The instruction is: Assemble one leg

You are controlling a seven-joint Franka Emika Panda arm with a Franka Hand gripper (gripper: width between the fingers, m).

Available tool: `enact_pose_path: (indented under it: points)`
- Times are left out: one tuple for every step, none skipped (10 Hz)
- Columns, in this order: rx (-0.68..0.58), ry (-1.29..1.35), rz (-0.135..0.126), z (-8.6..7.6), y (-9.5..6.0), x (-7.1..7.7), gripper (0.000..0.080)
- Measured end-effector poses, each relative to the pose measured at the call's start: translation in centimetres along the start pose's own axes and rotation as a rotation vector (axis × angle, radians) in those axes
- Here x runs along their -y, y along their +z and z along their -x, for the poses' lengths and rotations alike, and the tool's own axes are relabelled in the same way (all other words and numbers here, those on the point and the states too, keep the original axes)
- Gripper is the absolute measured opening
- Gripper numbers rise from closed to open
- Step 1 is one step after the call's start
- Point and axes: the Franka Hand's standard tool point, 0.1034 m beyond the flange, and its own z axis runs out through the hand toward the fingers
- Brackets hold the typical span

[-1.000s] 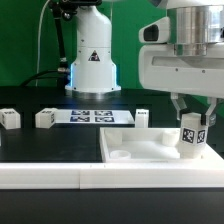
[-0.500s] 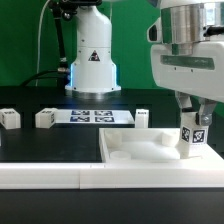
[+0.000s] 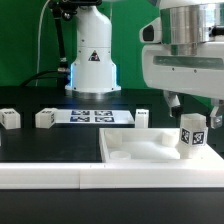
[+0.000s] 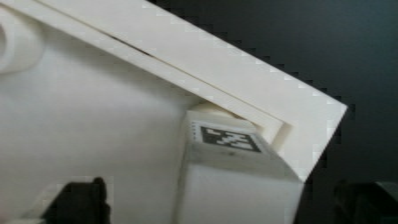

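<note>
A leg (image 3: 192, 136), a small white post with a black-and-white tag, stands upright on the near right corner of the large flat white panel (image 3: 140, 152). My gripper (image 3: 193, 108) is open and hangs just above the leg, not touching it. In the wrist view the leg (image 4: 238, 165) sits in the panel's corner (image 4: 107, 110), its tag facing the camera. The dark fingertips (image 4: 75, 203) stand wide on either side of the leg, with my gripper (image 4: 222, 206) centred over it.
Three more legs stand on the black table: two at the exterior view's left (image 3: 10, 118) (image 3: 46, 118) and one behind the panel (image 3: 143, 118). The marker board (image 3: 92, 116) lies between them. The robot base (image 3: 92, 60) is behind.
The gripper has let go of the leg and opened. The leg stays upright in the panel's corner.
</note>
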Motion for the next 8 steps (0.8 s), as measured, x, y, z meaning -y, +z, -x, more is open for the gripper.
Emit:
enact_pose_path:
  points:
    - [-0.005,-0.154,0.006,-0.1,0.07,-0.09,0.0648]
    - [-0.005,-0.277,0.007,-0.28,0.11,-0.08,0.0648]
    - [-0.014,-0.399,0.014,-0.46,0.15,0.04,0.0649]
    - [-0.028,-0.501,0.024,-0.61,0.27,0.04,0.0649]
    - [-0.042,-0.579,0.044,-0.65,0.47,-0.03,0.0649]
    - [-0.067,-0.678,0.065,-0.63,0.57,0.16,0.0649]
    - [-0.075,-0.749,0.079,-0.4,0.61,0.28,0.0649]
    - [-0.074,-0.789,0.082,-0.3,0.61,0.33,0.0649]
